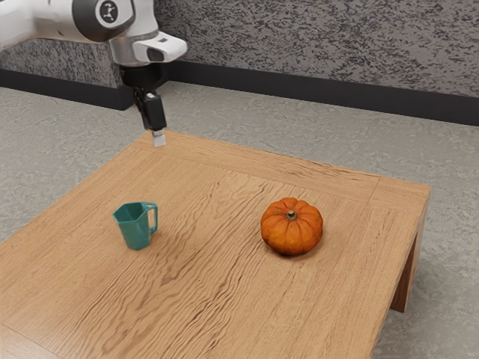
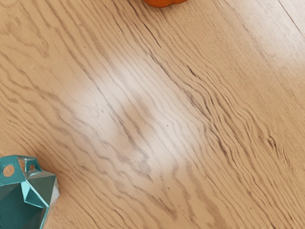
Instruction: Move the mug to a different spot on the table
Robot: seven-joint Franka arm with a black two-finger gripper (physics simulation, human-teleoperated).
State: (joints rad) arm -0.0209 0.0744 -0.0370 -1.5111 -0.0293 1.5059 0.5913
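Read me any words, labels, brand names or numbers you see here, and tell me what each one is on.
No readable text: the mug, pumpkin and table are unmarked.
A small dark emblem on the arm shows no legible letters.

1. The wooden surface has wavy grain, with a pale sheen across its middle.
2. A teal, faceted mug rests on the wood, seen from above and cut off by the frame's edge.
3. An orange pumpkin, of which just a sliver is visible, lies at about one o'clock from the mug, well apart from it.
4. A straight seam in the wood runs at about three o'clock from the pumpkin.
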